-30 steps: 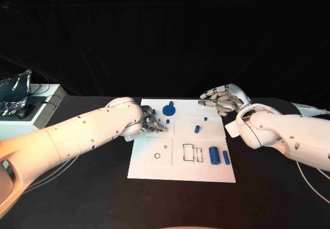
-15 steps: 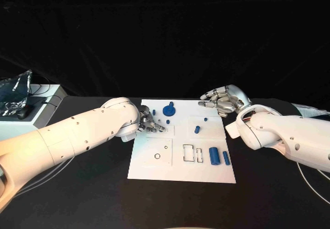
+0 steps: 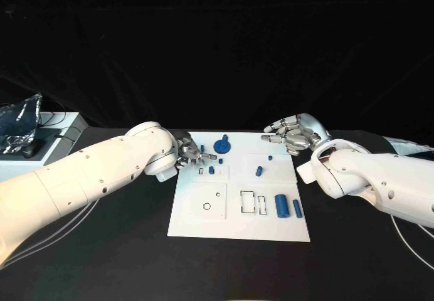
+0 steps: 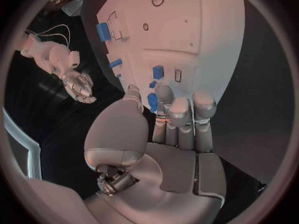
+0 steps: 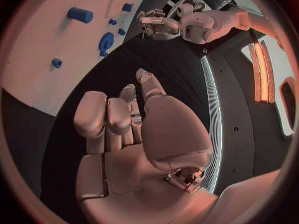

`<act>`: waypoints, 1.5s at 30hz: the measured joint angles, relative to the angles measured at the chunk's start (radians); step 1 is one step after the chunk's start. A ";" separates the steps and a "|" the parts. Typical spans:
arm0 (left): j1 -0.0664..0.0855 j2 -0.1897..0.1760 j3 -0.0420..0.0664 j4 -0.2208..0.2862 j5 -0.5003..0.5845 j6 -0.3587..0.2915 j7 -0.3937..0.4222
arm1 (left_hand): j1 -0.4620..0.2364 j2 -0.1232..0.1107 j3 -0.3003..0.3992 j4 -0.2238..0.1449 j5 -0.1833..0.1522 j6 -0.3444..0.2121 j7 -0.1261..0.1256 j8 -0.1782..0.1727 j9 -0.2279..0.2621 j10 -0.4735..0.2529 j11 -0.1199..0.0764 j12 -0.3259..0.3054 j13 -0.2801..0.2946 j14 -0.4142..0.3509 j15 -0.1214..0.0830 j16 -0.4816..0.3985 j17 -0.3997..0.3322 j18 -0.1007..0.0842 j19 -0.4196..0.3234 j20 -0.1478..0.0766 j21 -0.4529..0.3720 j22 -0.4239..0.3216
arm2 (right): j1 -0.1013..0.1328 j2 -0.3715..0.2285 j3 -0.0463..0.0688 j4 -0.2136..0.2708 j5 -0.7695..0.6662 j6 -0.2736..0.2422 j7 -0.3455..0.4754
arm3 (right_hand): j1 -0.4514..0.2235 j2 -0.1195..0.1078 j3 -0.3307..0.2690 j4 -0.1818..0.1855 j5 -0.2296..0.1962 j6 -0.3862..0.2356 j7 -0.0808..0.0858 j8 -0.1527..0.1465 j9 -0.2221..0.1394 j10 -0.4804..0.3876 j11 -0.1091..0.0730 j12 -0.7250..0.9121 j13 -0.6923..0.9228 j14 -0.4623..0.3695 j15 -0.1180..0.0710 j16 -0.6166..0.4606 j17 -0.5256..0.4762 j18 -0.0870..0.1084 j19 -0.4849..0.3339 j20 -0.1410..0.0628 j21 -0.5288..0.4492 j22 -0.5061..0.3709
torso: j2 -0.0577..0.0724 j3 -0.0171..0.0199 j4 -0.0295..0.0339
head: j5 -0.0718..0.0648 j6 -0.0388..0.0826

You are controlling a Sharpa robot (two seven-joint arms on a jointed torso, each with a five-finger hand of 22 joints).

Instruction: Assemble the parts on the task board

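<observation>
Head view: left hand (image 3: 192, 154), empty with fingers loosely spread, hovers at the task board (image 3: 237, 219) far-left edge, apparently drawing back from a part just set down, while the empty right hand (image 3: 292, 133) waits beyond its far-right corner.

**What is being hidden or cut off**

In the head view, the far-left corner area of the task board (image 3: 239, 213) beside the left hand (image 3: 192, 155) is being covered by that hand and its arm. Whether a blue part (image 3: 211, 169) is being touched by its fingertips cannot be told. The right hand (image 3: 291, 133) is being partly screened by its own forearm. In the left wrist view, a blue part (image 4: 152, 102) is being half hidden behind the fingers (image 4: 181, 115).
</observation>
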 measured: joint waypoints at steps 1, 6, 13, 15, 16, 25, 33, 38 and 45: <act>0.000 -0.003 0.004 -0.002 0.005 -0.004 0.001 | 0.007 0.007 0.003 -0.011 0.000 -0.008 0.006 -0.009 -0.009 -0.008 0.004 -0.005 -0.003 -0.006 0.004 -0.010 -0.012 0.000 -0.008 0.004 -0.013 -0.009 | 0.000 0.000 0.000 0.000 0.000 0.000 0.000 | 0.000 0.000 0.000 0.000 0.000 0.000 0.000 0.000 0.000 0.000 0.000 0.000 0.000 0.000 0.000 0.000 0.000 0.000 0.000 0.000 0.000 0.000 | 0.000 0.0002 0.0001 | 0.000 0.000; 0.000 -0.013 0.029 -0.028 0.030 -0.020 0.008 | 0.044 0.020 0.088 -0.067 0.001 -0.031 0.040 -0.084 -0.134 -0.041 0.030 -0.069 -0.079 -0.045 0.026 -0.053 -0.084 0.000 -0.058 0.023 -0.089 -0.057 | 0.000 -0.002 0.000 0.000 0.000 0.000 0.000 | 0.000 0.000 0.000 0.000 0.000 0.000 0.000 0.000 0.000 0.000 0.000 0.000 -0.001 0.000 0.000 0.000 0.000 0.000 0.000 0.000 0.000 0.000 | -0.001 0.0002 0.0007 | 0.000 0.000; 0.001 -0.016 0.048 -0.073 0.052 -0.030 0.017 | 0.043 -0.002 0.186 -0.080 0.004 -0.033 0.045 -0.075 -0.171 -0.044 0.034 -0.074 -0.116 -0.055 0.027 -0.065 -0.115 0.000 -0.067 0.028 -0.109 -0.067 | 0.000 -0.004 0.000 0.001 0.000 0.000 0.000 | 0.000 0.000 0.003 0.003 0.000 0.000 0.000 0.000 0.000 0.000 0.000 0.000 -0.002 0.000 0.000 0.000 0.000 0.000 0.000 0.000 0.000 0.000 | 0.001 0.0005 -0.0004 | 0.002 0.006; 0.001 -0.013 0.049 -0.089 0.055 -0.032 0.018 | 0.039 -0.005 0.191 -0.075 0.004 -0.033 0.045 -0.075 -0.175 -0.044 0.034 -0.073 -0.120 -0.055 0.027 -0.065 -0.119 0.000 -0.067 0.028 -0.109 -0.066 | 0.000 -0.004 0.000 0.002 0.000 0.000 0.000 | 0.000 0.000 0.003 0.003 0.000 0.000 0.000 0.000 0.000 0.000 0.000 0.000 -0.002 0.000 0.000 0.000 0.000 0.000 0.000 0.000 0.000 0.000 | 0.002 0.0004 -0.0005 | 0.002 0.006; 0.001 -0.010 0.050 -0.097 0.057 -0.034 0.019 | 0.036 -0.009 0.191 -0.065 0.004 -0.033 0.045 -0.073 -0.178 -0.044 0.034 -0.070 -0.122 -0.055 0.027 -0.065 -0.121 0.000 -0.067 0.028 -0.109 -0.065 | 0.000 -0.005 0.000 0.002 0.000 0.000 0.000 | 0.000 0.000 0.003 0.003 0.000 0.000 0.000 0.000 0.000 0.001 0.001 0.000 -0.002 0.000 0.000 0.000 0.000 0.000 0.000 0.000 0.000 0.000 | 0.002 0.0005 -0.0005 | 0.002 0.007; 0.012 0.045 0.052 -0.190 0.051 -0.052 0.033 | 0.021 -0.024 0.124 0.000 0.004 -0.054 0.061 -0.097 -0.264 -0.057 0.046 -0.086 -0.162 -0.064 0.036 -0.065 -0.135 0.000 -0.072 0.034 -0.125 -0.063 | 0.000 -0.006 0.000 0.007 0.000 0.000 -0.001 | 0.000 0.000 0.003 0.003 0.000 0.000 0.000 0.000 0.000 0.001 0.001 0.000 -0.002 0.000 0.000 0.000 0.000 0.000 0.000 0.000 0.000 0.000 | 0.005 0.0005 -0.0012 | 0.002 0.008; 0.021 0.098 0.052 -0.276 0.023 -0.059 0.047 | 0.021 -0.024 0.121 0.002 0.004 -0.053 0.060 -0.096 -0.321 -0.059 0.048 -0.087 -0.178 -0.068 0.039 -0.060 -0.139 0.000 -0.072 0.034 -0.132 -0.058 | 0.002 -0.006 0.001 0.011 0.000 0.000 -0.001 | 0.000 0.000 0.003 0.003 0.000 0.000 0.000 0.000 0.000 0.001 0.001 0.000 -0.001 0.000 0.000 0.000 0.000 0.000 0.000 0.000 0.000 0.000 | 0.014 0.0002 -0.0025 | 0.000 0.014; 0.028 0.119 0.052 -0.301 0.011 -0.059 0.053 | 0.029 -0.025 0.119 0.000 0.004 -0.057 0.064 -0.087 -0.332 -0.060 0.050 -0.087 -0.183 -0.068 0.039 -0.060 -0.140 0.000 -0.072 0.034 -0.132 -0.055 | 0.004 -0.007 0.001 0.013 -0.001 0.000 -0.001 | 0.000 0.000 0.003 0.003 0.000 0.000 0.000 0.000 0.000 0.001 0.001 0.000 -0.001 0.000 0.000 0.000 0.000 0.000 0.000 0.000 0.000 0.000 | 0.022 0.0002 -0.0031 | -0.001 0.018; 0.035 0.140 0.048 -0.319 0.002 -0.052 0.058 | 0.029 -0.024 0.122 -0.003 0.004 -0.057 0.064 -0.081 -0.333 -0.060 0.050 -0.087 -0.184 -0.068 0.039 -0.056 -0.140 0.000 -0.072 0.034 -0.132 -0.052 | 0.006 -0.005 0.001 0.014 -0.002 0.000 -0.001 | 0.000 0.000 0.003 0.003 0.000 -0.001 -0.001 0.000 0.000 0.001 0.001 0.000 -0.001 0.000 0.000 0.000 0.000 0.000 0.000 0.000 0.000 0.000 | 0.031 0.0004 -0.0031 | -0.001 0.022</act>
